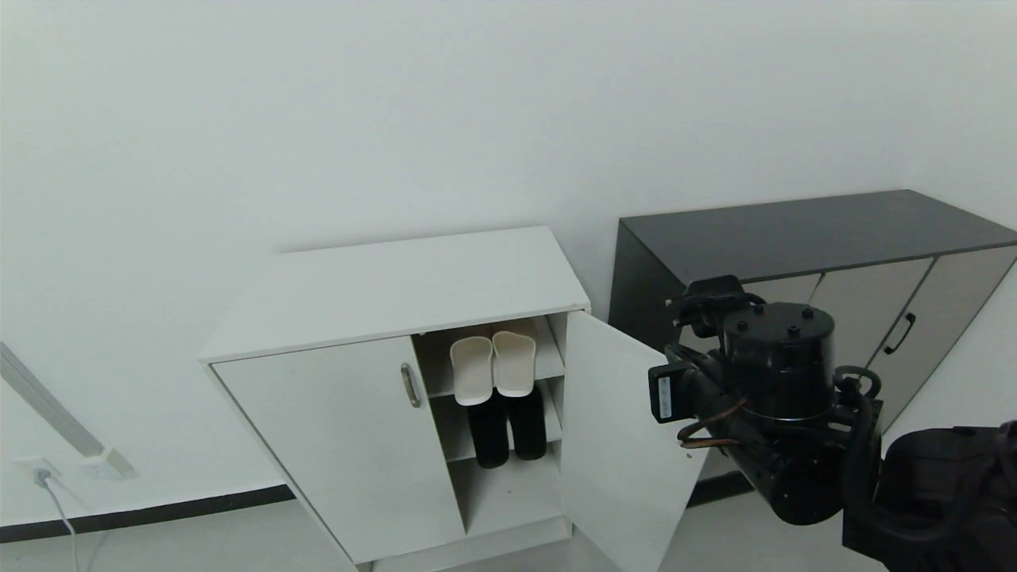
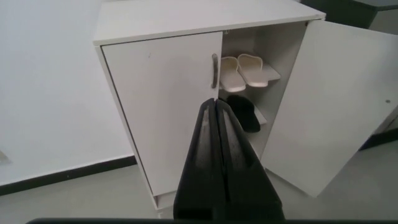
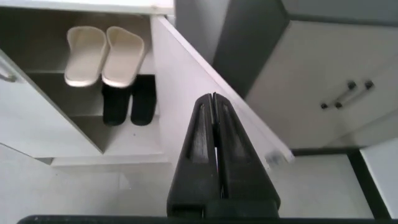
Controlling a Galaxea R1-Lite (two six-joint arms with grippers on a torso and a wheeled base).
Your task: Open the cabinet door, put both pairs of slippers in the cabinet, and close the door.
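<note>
The white cabinet point(image 1: 397, 290) stands against the wall with its right door point(image 1: 628, 445) swung open and its left door point(image 1: 342, 445) closed. A white pair of slippers point(image 1: 494, 365) lies on the upper shelf, and a black pair point(image 1: 508, 429) on the shelf below. My right arm's wrist point(image 1: 763, 397) hangs just outside the open door's outer face. My right gripper point(image 3: 213, 98) is shut and empty, close to the door point(image 3: 186, 68). Facing the closed door point(image 2: 168, 106), my left gripper point(image 2: 216, 104) is shut on nothing, below the handle point(image 2: 214, 70).
A dark cabinet point(image 1: 810, 230) with grey doors stands to the right of the white one, just behind the open door. A wall socket with a cable point(image 1: 40, 477) sits low on the left wall. Bare floor point(image 1: 199, 540) lies in front.
</note>
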